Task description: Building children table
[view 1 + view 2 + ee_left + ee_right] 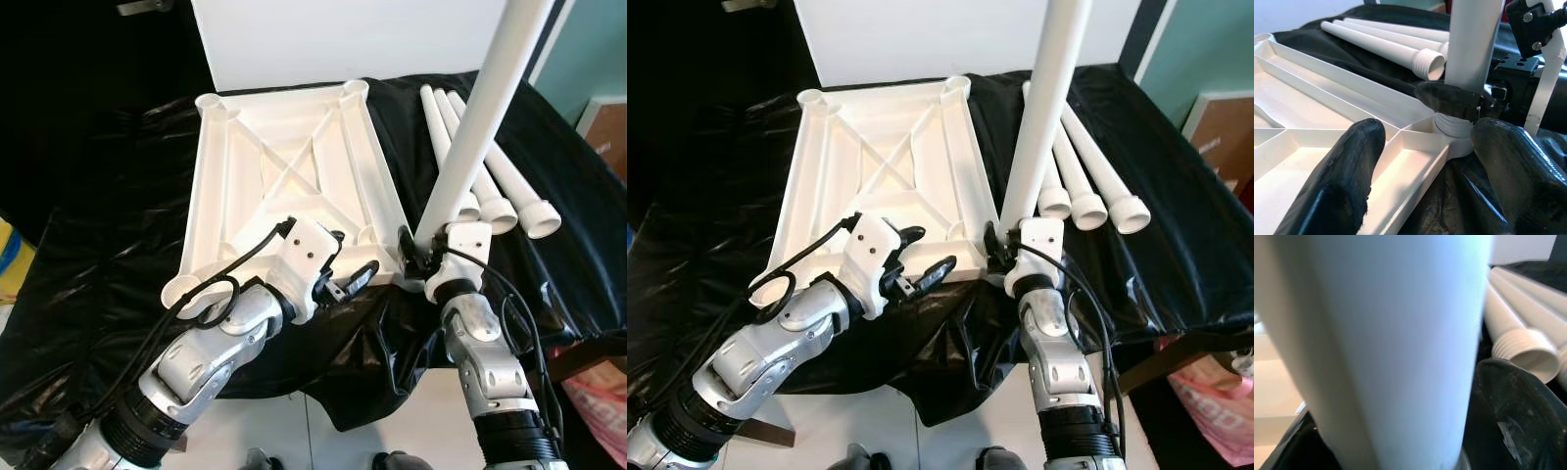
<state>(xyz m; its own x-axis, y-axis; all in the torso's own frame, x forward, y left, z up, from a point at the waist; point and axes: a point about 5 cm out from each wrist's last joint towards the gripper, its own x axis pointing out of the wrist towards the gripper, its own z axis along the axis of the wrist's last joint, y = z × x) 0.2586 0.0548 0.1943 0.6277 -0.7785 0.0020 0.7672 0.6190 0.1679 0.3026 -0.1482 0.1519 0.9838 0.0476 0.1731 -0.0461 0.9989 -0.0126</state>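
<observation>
Right pincer (423, 247) clamps the upright leg (482, 108) seated at the tabletop's (284, 171) near-right corner socket. Left pincer (345, 276) hovers wide beside it. Risk: cross-threading if the leg tilts; three spare legs (505, 186) could roll off the bench (88, 196).

left pincer (1422, 176) open over tabletop (1327, 142) corner | right pincer's finger (1449, 100) clamped upright leg (1471, 44) | spare legs (1381, 46) on black sheet (1352, 61)

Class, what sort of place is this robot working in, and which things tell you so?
Probably a room in a home set up for assembly: a work surface draped in black sheeting, an upturned white tabletop, loose white legs, a cardboard box by a teal wall.
</observation>
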